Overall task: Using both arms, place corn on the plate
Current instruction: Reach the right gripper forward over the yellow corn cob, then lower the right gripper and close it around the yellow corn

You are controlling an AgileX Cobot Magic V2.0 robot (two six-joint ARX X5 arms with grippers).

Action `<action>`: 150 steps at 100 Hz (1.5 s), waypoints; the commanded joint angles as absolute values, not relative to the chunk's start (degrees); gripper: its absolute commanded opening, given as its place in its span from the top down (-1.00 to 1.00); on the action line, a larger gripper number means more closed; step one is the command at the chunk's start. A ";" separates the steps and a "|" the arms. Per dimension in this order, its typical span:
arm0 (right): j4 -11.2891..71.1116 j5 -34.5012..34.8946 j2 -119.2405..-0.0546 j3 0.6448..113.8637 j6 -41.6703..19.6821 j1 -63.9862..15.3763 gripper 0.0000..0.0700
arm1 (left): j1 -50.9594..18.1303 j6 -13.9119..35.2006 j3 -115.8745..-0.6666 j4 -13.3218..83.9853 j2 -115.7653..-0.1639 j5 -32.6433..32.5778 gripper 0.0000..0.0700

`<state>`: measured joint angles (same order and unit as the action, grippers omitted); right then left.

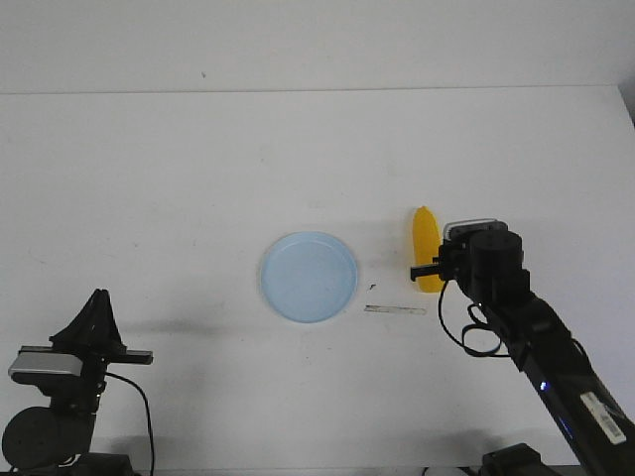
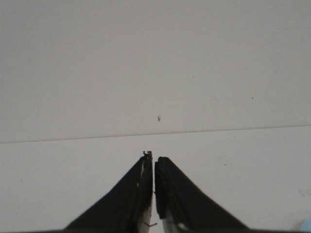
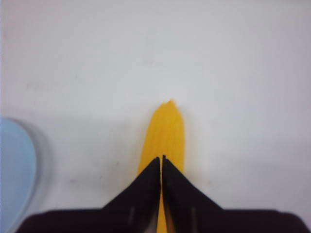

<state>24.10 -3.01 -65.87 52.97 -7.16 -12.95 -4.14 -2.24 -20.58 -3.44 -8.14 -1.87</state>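
Observation:
The yellow corn (image 1: 426, 243) lies on the white table to the right of the pale blue plate (image 1: 309, 277), its pointed end facing away from me. The plate is empty. My right gripper (image 1: 435, 268) is shut and sits over the corn's near end. In the right wrist view the closed tips (image 3: 162, 159) overlap the corn (image 3: 167, 128), and the plate's edge (image 3: 14, 170) shows to the side. My left gripper (image 1: 97, 302) is shut and empty at the front left, far from the plate. Its tips (image 2: 153, 156) point over bare table.
A thin pale strip (image 1: 395, 309) and a small dark speck (image 1: 371, 287) lie on the table between the plate and the right arm. The table's far edge (image 1: 317, 90) meets a white wall.

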 commanded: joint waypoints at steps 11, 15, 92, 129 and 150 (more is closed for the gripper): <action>33.26 -3.03 -74.13 62.96 -14.70 -15.14 0.99 | -4.10 -2.96 -20.82 -4.29 -8.05 -2.15 0.99; 35.05 -3.01 -75.77 64.88 -15.27 -15.14 0.99 | -4.10 -2.96 -20.82 -4.29 -8.05 -2.15 0.99; 41.95 -6.28 -91.15 73.95 -16.32 -14.92 -0.85 | -4.10 -2.96 -20.82 -4.29 -8.05 -2.15 0.99; 40.84 -6.07 -95.88 73.91 -16.67 -13.32 -0.84 | -4.10 -2.96 -20.82 -4.29 -8.05 -2.15 0.99; 40.73 -5.45 -98.04 73.91 -16.60 -12.62 -0.76 | -4.10 -2.96 -20.82 -4.29 -8.05 -2.15 0.99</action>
